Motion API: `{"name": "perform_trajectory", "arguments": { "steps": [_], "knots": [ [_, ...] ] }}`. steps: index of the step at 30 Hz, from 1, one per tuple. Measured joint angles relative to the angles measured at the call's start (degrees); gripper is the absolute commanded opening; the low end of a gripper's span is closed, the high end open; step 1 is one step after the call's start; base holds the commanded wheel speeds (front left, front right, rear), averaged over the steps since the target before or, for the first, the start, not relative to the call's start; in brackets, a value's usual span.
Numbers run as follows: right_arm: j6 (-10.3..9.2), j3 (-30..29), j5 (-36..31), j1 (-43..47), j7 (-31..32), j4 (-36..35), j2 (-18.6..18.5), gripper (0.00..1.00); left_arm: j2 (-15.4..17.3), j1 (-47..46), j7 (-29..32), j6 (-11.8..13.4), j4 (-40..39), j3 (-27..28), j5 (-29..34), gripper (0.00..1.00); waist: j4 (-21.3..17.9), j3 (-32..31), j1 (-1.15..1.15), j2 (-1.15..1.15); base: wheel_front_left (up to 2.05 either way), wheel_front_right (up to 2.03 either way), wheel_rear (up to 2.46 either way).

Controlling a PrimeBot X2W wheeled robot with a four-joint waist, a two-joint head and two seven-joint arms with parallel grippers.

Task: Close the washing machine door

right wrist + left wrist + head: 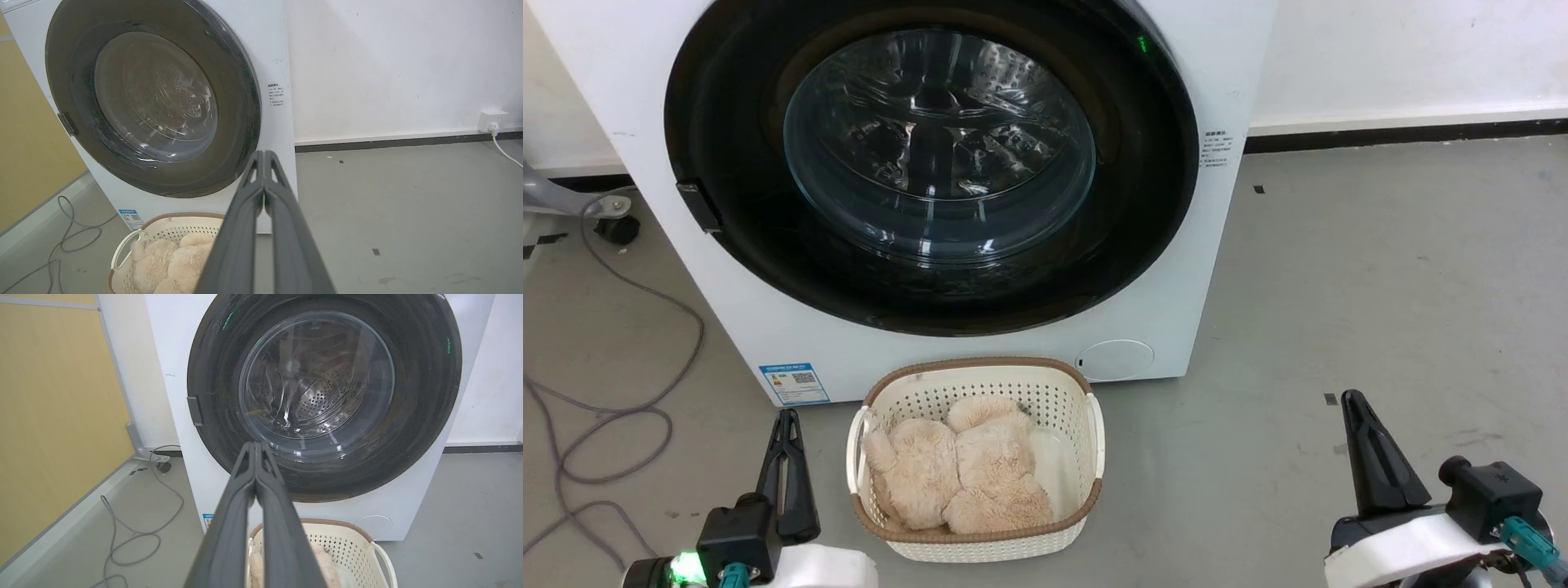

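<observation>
**Item 1: washing machine door** [931,163]. Large, round and black-rimmed, with a bulging clear glass bowl at its centre. In the head view and both wrist views it is being seen lying flat against the front of the white washer [1233,73]. No gap is being shown anywhere along its rim. The steel drum is being viewed through the glass. A small dark latch tab [699,206] is being shown on the rim's left edge in the head view.

**Item 2: left hand** [786,418]. It is being held low over the floor [1380,286], well apart from the door. Its fingers [229,531] are being pressed together tip to tip, and nothing is being gripped.

**Item 3: right hand** [1352,402]. It is being held low on the other side, likewise well apart from the door. Its fingers [237,237] are being kept together, and nothing is being carried.

**Item 4: basket** [1094,425]. Cream, perforated and brown-rimmed, it is being seen standing on the floor just in front of the washer, below the door. A beige plush toy [964,474] is being held inside it.

**Item 5: grey cable** [645,408]. It is being seen lying looped on the floor to the washer's left.

**Status.** The closing is being judged as done, since the door is being shown flush with the washer. Whether the latch is being caught cannot be told from these views. At most a confirming press on the rim is being judged as left.
</observation>
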Motion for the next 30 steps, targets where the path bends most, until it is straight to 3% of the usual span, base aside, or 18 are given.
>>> {"name": "perform_trajectory", "arguments": {
  "steps": [30],
  "knots": [
    [0.00, 0.0, -2.5, 0.0, 3.5, -2.1, 0.0, 0.00, 0.0, -0.4, 3.5, -2.1, -0.1, 0.0, 0.1, 0.00, 1.5, -0.1, 0.00, 0.00, 0.00, 0.00, 0.00]
  ]
}}
